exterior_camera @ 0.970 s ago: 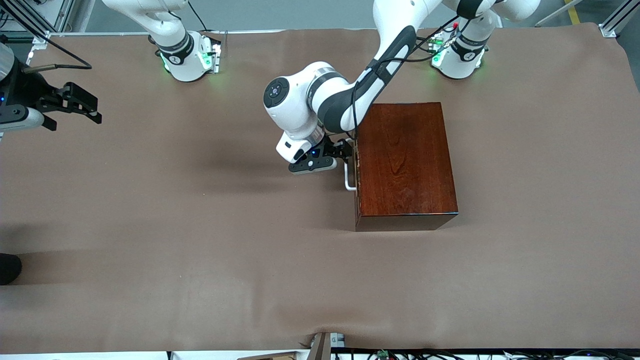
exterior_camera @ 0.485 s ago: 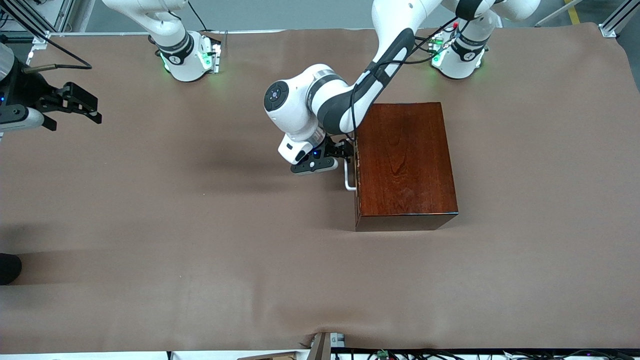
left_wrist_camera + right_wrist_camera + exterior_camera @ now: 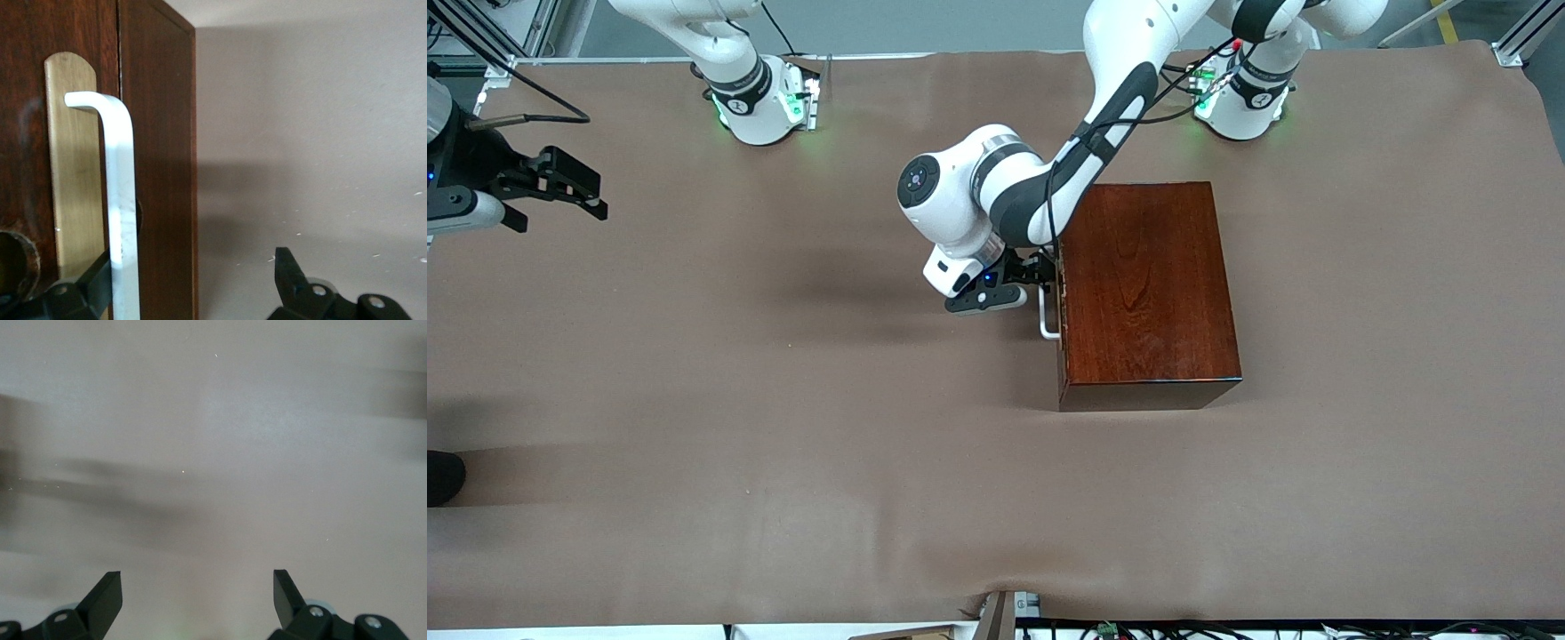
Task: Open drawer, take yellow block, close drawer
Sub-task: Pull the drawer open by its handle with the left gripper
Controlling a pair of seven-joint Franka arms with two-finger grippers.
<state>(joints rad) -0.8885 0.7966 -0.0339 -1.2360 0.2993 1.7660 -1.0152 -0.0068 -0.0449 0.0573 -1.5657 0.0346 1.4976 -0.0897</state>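
Wooden box (image 3: 1147,293) with drawer (image 3: 70,167) shut, blocking reach inside | white handle (image 3: 1047,322) standing off drawer front, narrow gap beneath | left gripper (image 3: 1040,271) spread wide at handle, one finger (image 3: 73,293) against it | bare brown table (image 3: 783,427) toward front camera | right gripper (image 3: 560,187) parked, spread, over table edge

drawer (image 3: 1059,302): shut flush in the dark reddish-brown box's face toward the right arm's end | white bar handle (image 3: 120,207) stands off a pale wood strip | yellow block: unseen
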